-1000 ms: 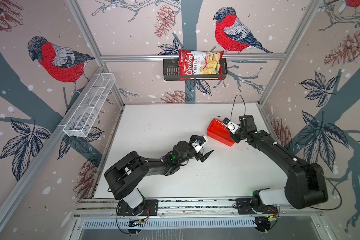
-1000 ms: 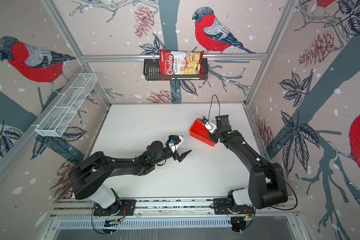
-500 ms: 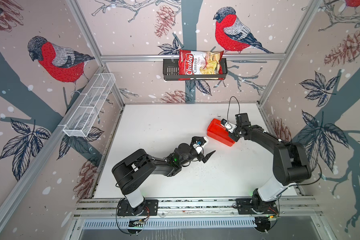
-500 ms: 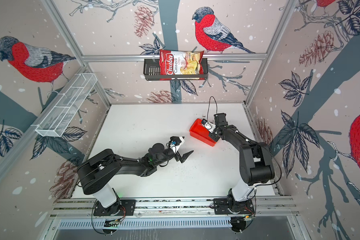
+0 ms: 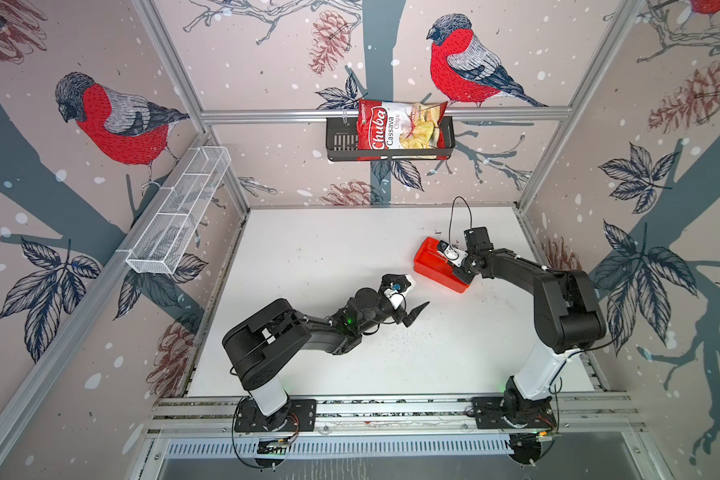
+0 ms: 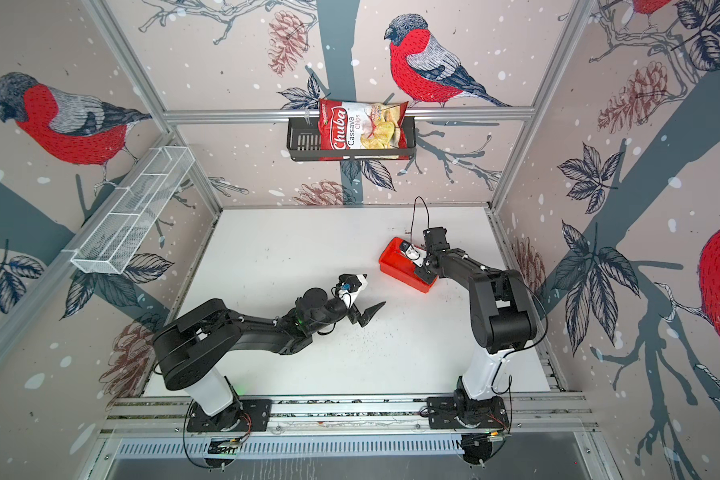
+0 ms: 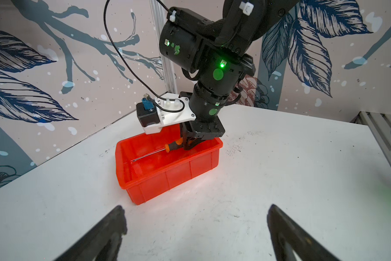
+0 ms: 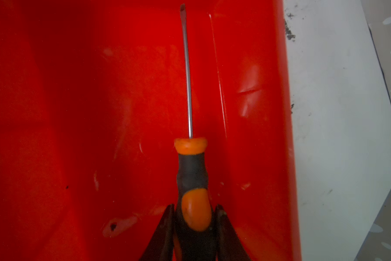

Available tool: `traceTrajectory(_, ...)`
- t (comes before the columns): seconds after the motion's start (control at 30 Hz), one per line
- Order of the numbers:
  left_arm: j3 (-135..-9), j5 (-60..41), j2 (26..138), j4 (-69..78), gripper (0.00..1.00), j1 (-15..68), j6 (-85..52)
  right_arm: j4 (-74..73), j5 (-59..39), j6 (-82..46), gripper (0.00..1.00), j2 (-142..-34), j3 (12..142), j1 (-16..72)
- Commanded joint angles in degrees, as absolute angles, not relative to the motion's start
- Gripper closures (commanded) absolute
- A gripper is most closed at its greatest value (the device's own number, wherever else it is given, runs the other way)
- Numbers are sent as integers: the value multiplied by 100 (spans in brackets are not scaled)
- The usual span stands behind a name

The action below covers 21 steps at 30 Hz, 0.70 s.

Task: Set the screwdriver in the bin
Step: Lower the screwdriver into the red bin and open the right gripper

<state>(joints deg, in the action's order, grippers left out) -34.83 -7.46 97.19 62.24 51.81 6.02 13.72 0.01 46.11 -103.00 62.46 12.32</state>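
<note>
The bin, a red-orange tray, sits on the white table at the right, toward the back. My right gripper reaches down inside it and is shut on the orange-and-black handle of the screwdriver. The thin silver shaft slants down along the inside of the bin; whether its tip touches the floor I cannot tell. My left gripper hovers open and empty over bare table, a short way in front of the bin.
A black wall basket holding a chips bag hangs on the back wall. On the left wall is a white wire-mesh shelf. The right wall stands to the right of the bin. Dark specks dot the table.
My right arm has folded up, its elbow rising, while the gripper with the screwdriver shifted slightly left and back over the bin. My left arm has drawn its shoulder in; its gripper barely moved.
</note>
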Motion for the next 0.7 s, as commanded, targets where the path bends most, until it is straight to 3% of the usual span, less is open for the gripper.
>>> traceTrajectory(0.0, -3472, -727, 9714, 6376, 3, 5194, 598, 1155, -43, 4512, 80, -10341, 6260, 1183)
traceTrajectory(0.47, -3387, -672, 9660, 6477, 2, 5194, 545, 1168, -97, 4490, 74, -10507, 6313, 1134)
traceTrajectory(0.67, -3373, -507, 9489, 6366, 1, 5194, 662, 1273, -331, 4480, 63, -10435, 6447, 1081)
